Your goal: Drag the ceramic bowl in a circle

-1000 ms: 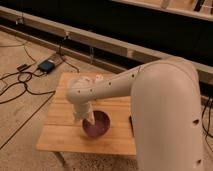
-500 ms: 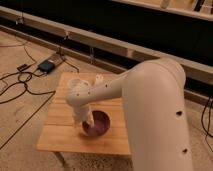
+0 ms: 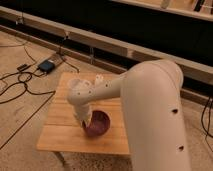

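The gripper (image 3: 86,119) is down at the left rim of the ceramic bowl (image 3: 100,125), its tip dipping just inside the edge or right against it. From where I stand, I cannot tell whether it is open or closed, or whether it has any real hold on the rim; the wrist blocks that part.

The bowl sits on the wooden table (image 3: 59,134), toward the front and a little right of the middle, upright, with its dark glossy inside facing up.

Above the gripper the wrist section rises almost straight up, short and pale. It meets a rounded white joint (image 3: 79,93) that hangs over the left part of the table. From that joint the forearm (image 3: 111,87) runs nearly level to the right, across the far half of the tabletop. It joins the thick white upper arm (image 3: 156,115), which fills the right side of the view and drops steeply toward the bottom edge. So the whole arm makes a bent hook: down, across, then down again.

A small white cup (image 3: 98,79) stands near the table's far edge, just behind the forearm and well apart from the bowl.

On the floor beyond the table's left corner lies a dark box (image 3: 46,66) with black cables (image 3: 20,86) trailing from it.
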Robot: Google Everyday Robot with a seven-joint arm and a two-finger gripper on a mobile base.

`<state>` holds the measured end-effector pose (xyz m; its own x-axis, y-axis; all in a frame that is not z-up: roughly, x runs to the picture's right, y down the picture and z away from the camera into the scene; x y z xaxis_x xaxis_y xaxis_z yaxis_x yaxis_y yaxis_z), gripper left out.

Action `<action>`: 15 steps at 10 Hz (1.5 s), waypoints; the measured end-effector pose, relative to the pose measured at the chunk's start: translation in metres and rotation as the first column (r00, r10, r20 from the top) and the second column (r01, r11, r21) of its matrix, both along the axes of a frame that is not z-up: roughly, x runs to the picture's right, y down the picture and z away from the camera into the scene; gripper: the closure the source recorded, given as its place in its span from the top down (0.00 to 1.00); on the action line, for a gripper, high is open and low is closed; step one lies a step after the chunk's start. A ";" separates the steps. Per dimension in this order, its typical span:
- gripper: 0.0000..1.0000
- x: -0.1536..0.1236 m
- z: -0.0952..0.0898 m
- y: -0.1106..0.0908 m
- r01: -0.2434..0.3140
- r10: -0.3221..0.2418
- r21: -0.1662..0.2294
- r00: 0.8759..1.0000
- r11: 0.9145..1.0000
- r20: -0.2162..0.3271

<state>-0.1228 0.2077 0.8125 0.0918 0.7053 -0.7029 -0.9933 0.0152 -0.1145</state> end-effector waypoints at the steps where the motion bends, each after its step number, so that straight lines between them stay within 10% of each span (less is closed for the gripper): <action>1: 0.01 -0.002 0.001 0.000 0.000 0.000 -0.003 1.000 1.000 0.005; 9: 0.00 -0.018 0.025 -0.059 0.039 -0.040 0.016 0.998 0.999 0.056; 15: 0.00 0.035 0.048 -0.114 -0.050 0.050 0.038 0.999 0.998 0.017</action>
<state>-0.0881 0.0937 0.8603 0.0671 0.7355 -0.6742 -0.9909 -0.0297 -0.1311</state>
